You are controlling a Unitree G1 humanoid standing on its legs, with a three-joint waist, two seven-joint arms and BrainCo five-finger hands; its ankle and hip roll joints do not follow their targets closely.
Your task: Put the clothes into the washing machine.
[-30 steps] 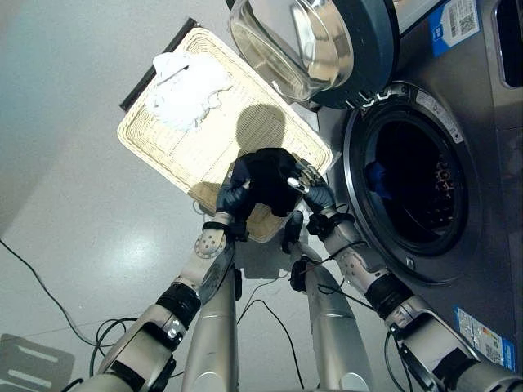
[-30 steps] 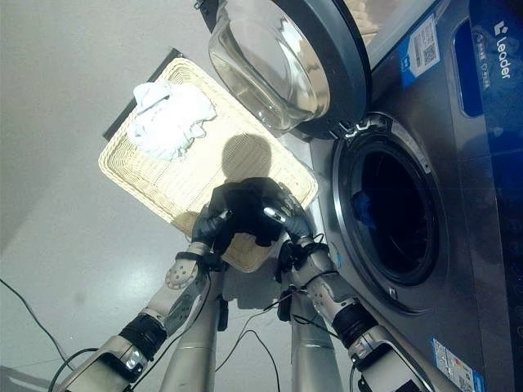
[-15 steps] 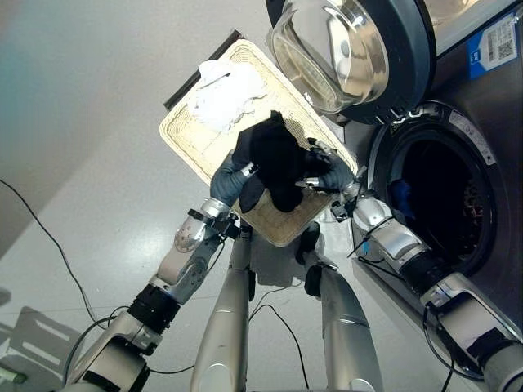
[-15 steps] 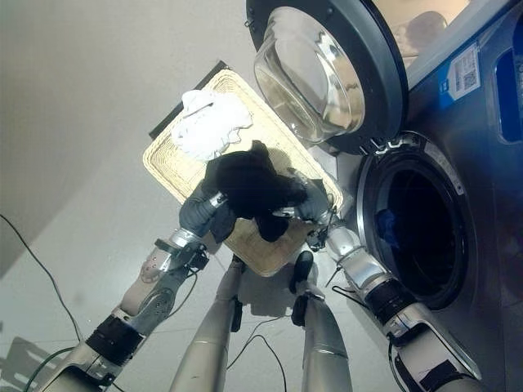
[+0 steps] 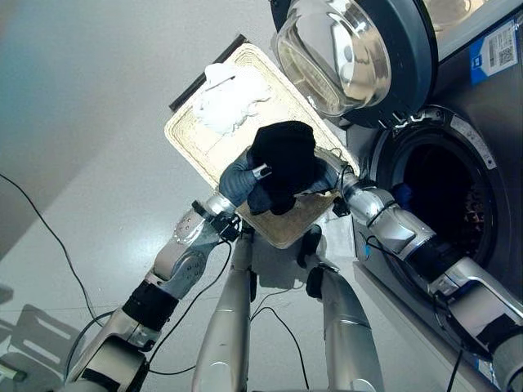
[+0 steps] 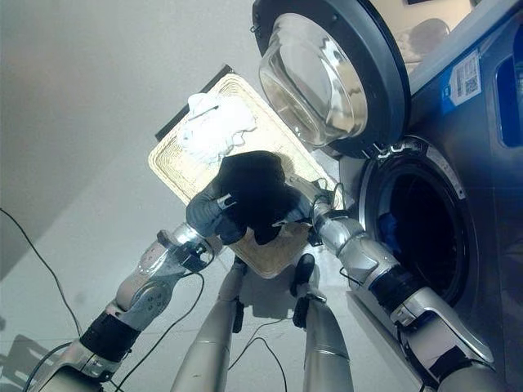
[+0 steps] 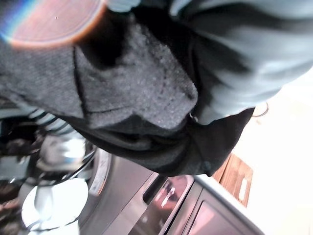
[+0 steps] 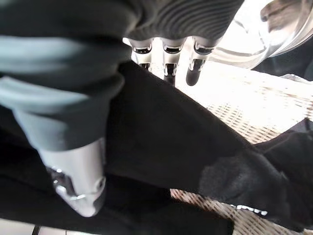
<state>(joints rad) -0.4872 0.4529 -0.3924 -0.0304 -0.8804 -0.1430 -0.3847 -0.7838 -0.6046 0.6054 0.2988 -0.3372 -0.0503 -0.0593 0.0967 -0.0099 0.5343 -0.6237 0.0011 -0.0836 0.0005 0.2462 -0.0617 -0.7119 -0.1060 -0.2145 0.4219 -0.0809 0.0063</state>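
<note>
The left hand clutches a bunched black fabric garment, the open right hand touching it, above a pale woven rectangular basket, beside the grey washing machine's open drum.

Black garment mid-frame, plain and dark, grey-flecked in the left wrist view. White cloth at upper centre. Pale straw-yellow woven basket with a dark edge strip. Dark grey washing machine at right, dark drum mouth. Silvery glass door with blue-grey rim. Light grey floor.
</note>
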